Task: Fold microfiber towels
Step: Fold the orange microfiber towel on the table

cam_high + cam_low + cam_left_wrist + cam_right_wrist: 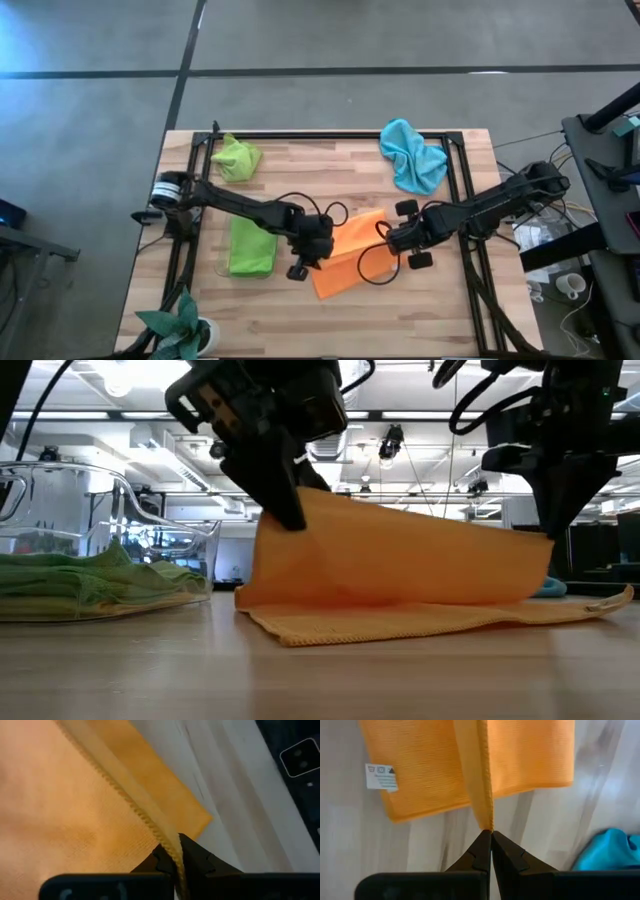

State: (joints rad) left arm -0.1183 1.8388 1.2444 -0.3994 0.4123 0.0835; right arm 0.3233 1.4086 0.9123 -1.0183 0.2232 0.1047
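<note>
At the centre of the high view, the left gripper (322,243) and right gripper (392,238) each pinch an edge of the orange towel (348,262) (its lower part rests on the table (420,310)). The light blue towel (412,156) lies crumpled at upper right.

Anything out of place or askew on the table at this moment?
Nothing stands out. The orange microfiber towel is lifted by both shut grippers, left and right. A light blue microfiber towel and a lime green microfiber towel lie crumpled, apparently unfolded.
</note>
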